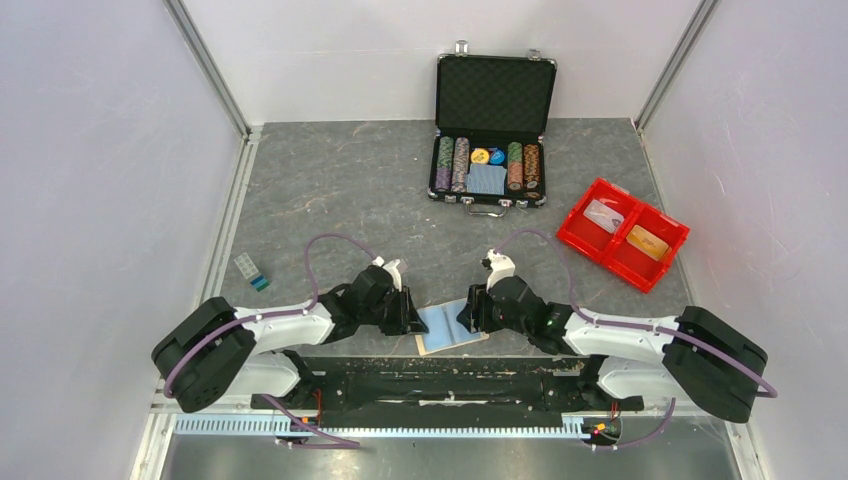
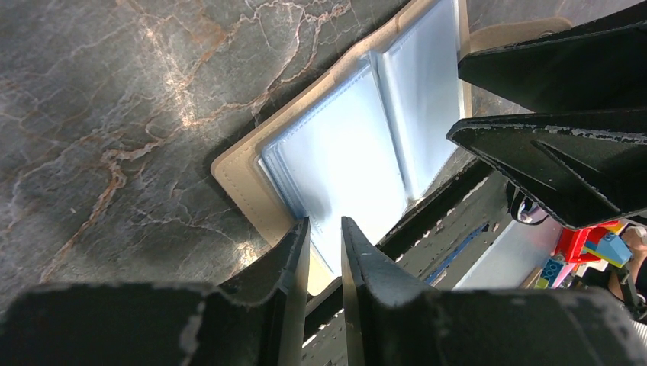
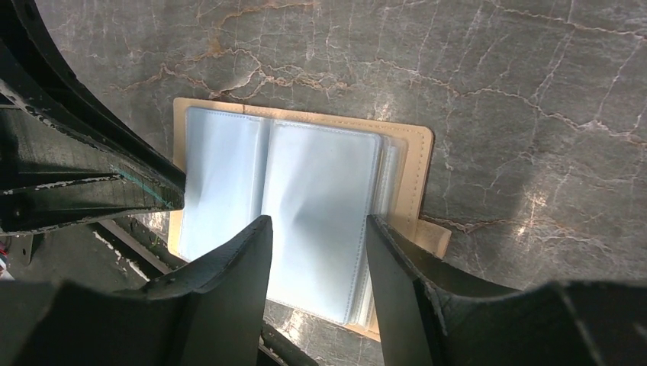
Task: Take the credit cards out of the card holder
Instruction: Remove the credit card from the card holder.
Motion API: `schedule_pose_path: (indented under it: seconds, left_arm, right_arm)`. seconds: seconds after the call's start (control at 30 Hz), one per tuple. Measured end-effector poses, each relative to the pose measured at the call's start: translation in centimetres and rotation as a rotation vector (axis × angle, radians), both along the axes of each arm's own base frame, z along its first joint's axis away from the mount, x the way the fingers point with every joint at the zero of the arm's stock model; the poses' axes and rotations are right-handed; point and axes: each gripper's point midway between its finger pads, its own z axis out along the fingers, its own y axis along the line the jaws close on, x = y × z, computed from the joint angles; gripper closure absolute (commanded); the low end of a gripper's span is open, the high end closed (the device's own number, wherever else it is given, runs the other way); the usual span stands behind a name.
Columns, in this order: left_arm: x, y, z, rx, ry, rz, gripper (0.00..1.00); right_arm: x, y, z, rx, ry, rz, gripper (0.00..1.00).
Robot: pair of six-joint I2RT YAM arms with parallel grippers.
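Currently the card holder [image 3: 418, 152] lies open at the near edge of the table [image 1: 330, 180]; glare may hide a card. Left gripper [image 2: 326, 229] barely parted at a sleeve [image 2: 343, 152] corner, right gripper [image 3: 317, 225] wide, both empty. I fear a tug drags the holder overboard.

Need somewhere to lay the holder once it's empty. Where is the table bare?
Bare: the middle of the table, between chip case and card holder, and the far-left corner beyond the loose card. Crowded: the near edge, where left gripper and right gripper flank the open holder, and around the red tray.
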Motion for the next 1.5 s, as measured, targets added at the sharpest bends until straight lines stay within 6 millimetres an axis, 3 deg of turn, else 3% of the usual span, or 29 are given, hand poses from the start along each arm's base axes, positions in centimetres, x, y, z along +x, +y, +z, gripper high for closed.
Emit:
schedule_pose_path:
  seconds: [0.37, 0.8, 1.03, 1.23, 1.5]
  left_arm:
    - [0.0, 0.0, 0.0, -0.004, -0.003, 0.000, 0.72]
    - [-0.1, 0.1, 0.0, -0.011, -0.009, 0.000, 0.71]
    - [-0.2, 0.2, 0.4, -0.019, -0.016, 0.000, 0.64]
    - [-0.3, 0.7, 2.4, -0.036, -0.044, 0.015, 0.55]
    - [0.8, 1.7, 5.8, -0.057, -0.131, 0.096, 0.53]
  right_arm:
    - [-0.6, 0.7, 0.3, 0.077, 0.005, 0.031, 0.50]
    - [-1.4, 2.5, 3.4, 0.221, -0.018, 0.099, 0.53]
    - [-2.1, 3.6, 3.4, 0.264, 0.015, 0.151, 0.53]
    - [-3.0, 4.1, 2.1, 0.254, 0.064, 0.187, 0.49]
    - [-3.4, 4.1, 1.8, 0.246, 0.077, 0.209, 0.39]
